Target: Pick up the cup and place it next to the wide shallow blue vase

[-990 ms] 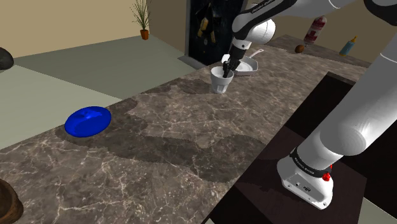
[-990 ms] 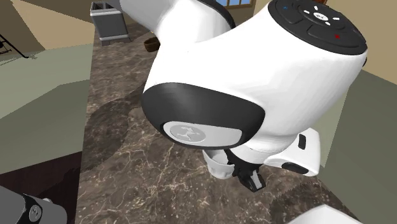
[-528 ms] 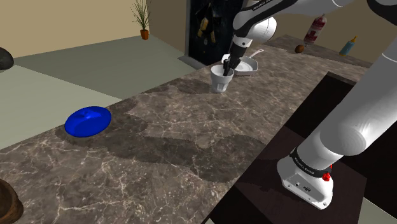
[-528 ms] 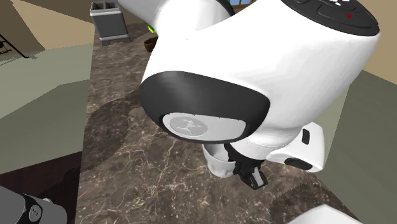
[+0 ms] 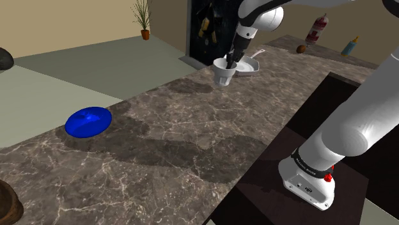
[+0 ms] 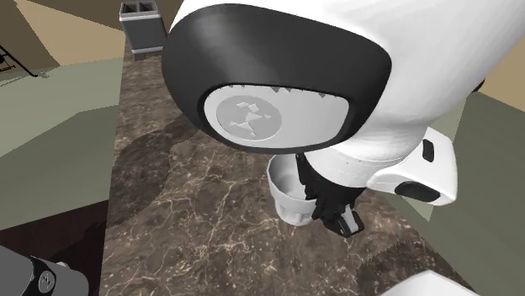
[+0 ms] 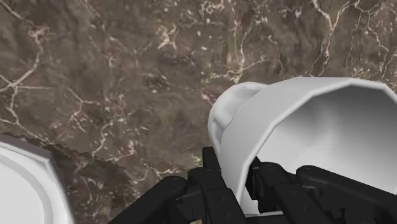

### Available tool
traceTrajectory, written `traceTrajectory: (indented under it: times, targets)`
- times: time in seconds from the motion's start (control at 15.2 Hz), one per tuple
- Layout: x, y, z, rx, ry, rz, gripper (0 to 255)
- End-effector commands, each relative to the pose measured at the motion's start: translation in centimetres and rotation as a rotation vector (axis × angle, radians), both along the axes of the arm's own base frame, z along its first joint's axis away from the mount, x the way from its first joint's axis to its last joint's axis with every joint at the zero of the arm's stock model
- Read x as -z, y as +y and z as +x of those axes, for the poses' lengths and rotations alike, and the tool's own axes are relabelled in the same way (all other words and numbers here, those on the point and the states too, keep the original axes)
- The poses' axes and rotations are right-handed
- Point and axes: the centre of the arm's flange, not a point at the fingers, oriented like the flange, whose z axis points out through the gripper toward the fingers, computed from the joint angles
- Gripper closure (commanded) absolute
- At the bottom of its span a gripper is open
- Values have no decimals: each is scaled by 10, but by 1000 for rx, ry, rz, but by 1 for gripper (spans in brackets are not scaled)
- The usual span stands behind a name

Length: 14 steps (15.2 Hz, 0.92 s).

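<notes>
White cup (image 5: 223, 71) hangs upright, well apart from shallow blue vase (image 5: 88, 121).

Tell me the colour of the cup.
The cup is plain white, clearest in the wrist view.

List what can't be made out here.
- Second exterior view: part of the cup rim, and where the gripper clamps it, are behind the arm.
- Wrist view: the cup's far side and most of the white pan are cut off by the edges.
- Shoulder view: the red-and-white item is too small to identify.
</notes>
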Motion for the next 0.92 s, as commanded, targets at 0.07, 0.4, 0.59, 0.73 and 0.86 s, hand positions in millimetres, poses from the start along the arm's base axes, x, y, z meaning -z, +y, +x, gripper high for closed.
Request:
traceTrajectory:
  times: [0.07, 0.4, 0.59, 0.73, 0.86]
  targets:
    - [-16, 1, 0, 0, 0, 0, 255]
    - [-43, 1, 0, 0, 0, 0, 255]
    - [-58, 1, 0, 0, 0, 0, 255]
    - [-69, 1, 0, 0, 0, 0, 255]
    - [-80, 1, 0, 0, 0, 0, 255]
